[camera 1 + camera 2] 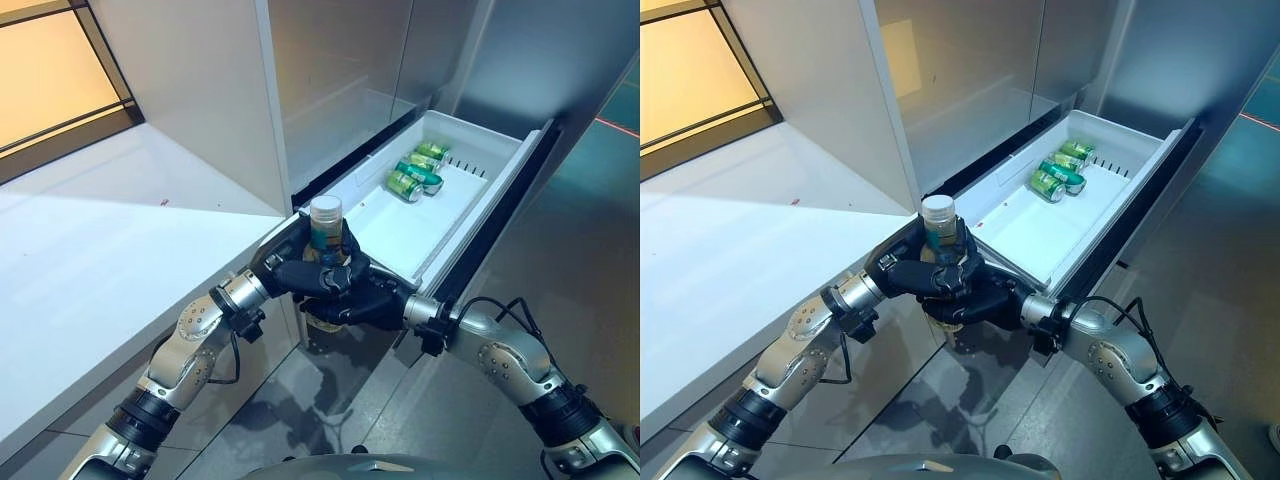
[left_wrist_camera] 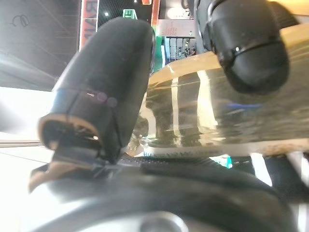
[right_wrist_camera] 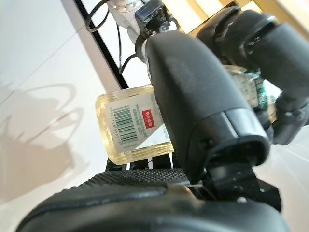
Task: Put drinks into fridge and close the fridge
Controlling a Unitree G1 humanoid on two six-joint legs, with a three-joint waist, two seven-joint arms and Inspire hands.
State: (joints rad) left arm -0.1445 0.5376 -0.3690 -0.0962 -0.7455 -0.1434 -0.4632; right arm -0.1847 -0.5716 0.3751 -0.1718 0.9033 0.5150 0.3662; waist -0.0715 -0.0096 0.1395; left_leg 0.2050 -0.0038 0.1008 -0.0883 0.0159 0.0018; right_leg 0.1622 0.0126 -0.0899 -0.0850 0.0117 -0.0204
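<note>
A clear bottle (image 1: 325,228) of pale yellow drink with a white cap stands upright between both hands, just in front of the near corner of the open fridge drawer (image 1: 400,235). My left hand (image 1: 300,268) is curled round its upper part and my right hand (image 1: 365,303), still open, is closing round its lower part. The bottle also shows in the left wrist view (image 2: 217,111) and in the right wrist view (image 3: 130,128), with my thumb (image 3: 203,101) across it. Green cans (image 1: 416,172) lie at the far end of the drawer.
A white counter (image 1: 100,260) runs along the left. A white cabinet front (image 1: 190,90) rises above the drawer. The drawer's dark front panel (image 1: 500,220) sticks out to the right. Grey floor (image 1: 580,270) lies beyond it.
</note>
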